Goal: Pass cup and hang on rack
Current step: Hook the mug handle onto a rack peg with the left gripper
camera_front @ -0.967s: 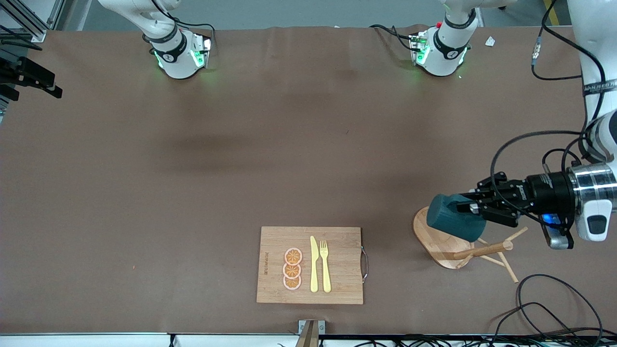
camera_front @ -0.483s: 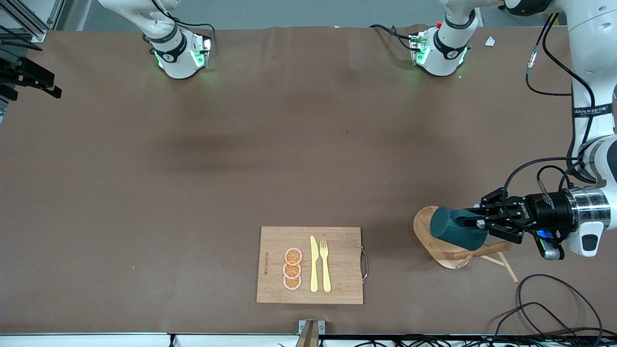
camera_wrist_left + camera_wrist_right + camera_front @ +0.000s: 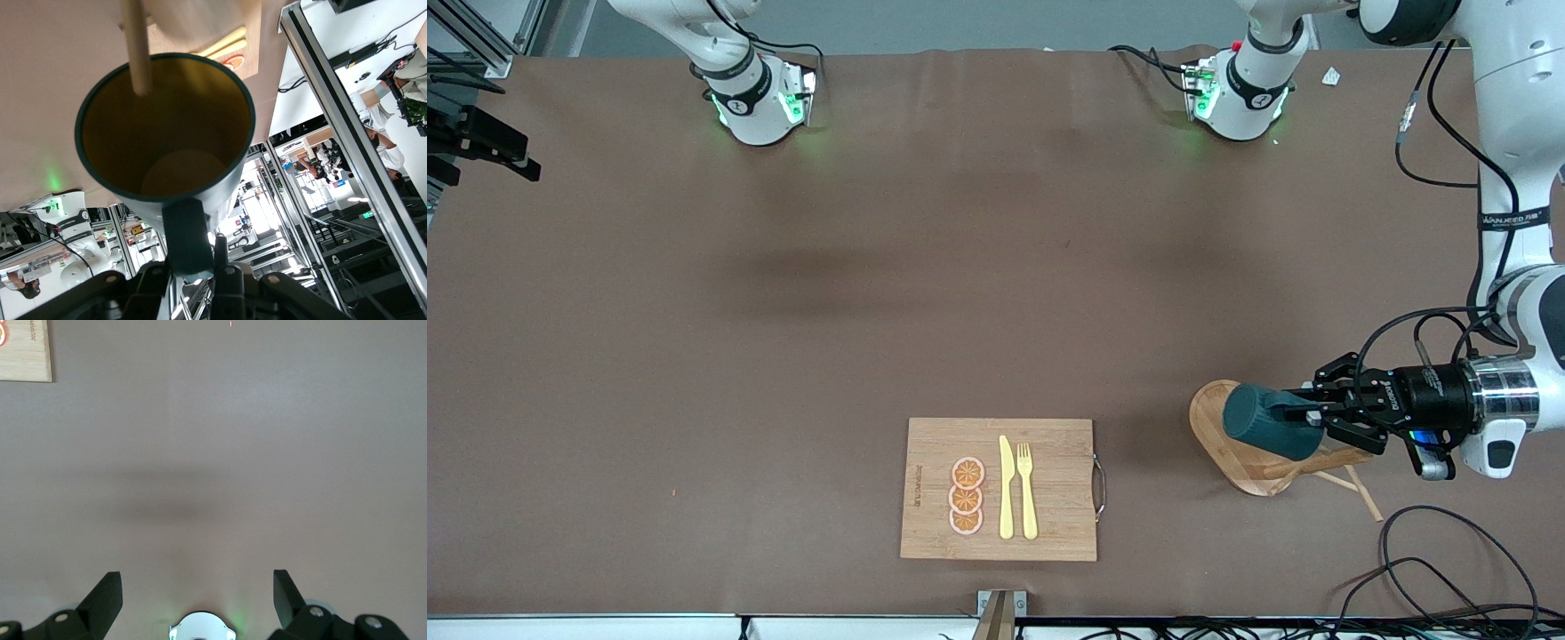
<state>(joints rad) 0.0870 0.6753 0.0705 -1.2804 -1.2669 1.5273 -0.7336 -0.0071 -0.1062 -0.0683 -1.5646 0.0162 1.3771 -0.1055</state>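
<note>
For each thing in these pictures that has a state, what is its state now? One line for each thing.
cup: lying sideways in the air over the rack, held by its handle, empty
rack: standing on the table, nothing hung on it
left gripper: shut on the cup's handle
right gripper: open, empty, over bare table
cutting board: flat, carrying knife, fork and orange slices

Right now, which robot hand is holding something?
The left gripper: its fingers pinch the handle of the teal cup over the wooden rack. The right gripper is open, holding nothing, above bare table.
</note>
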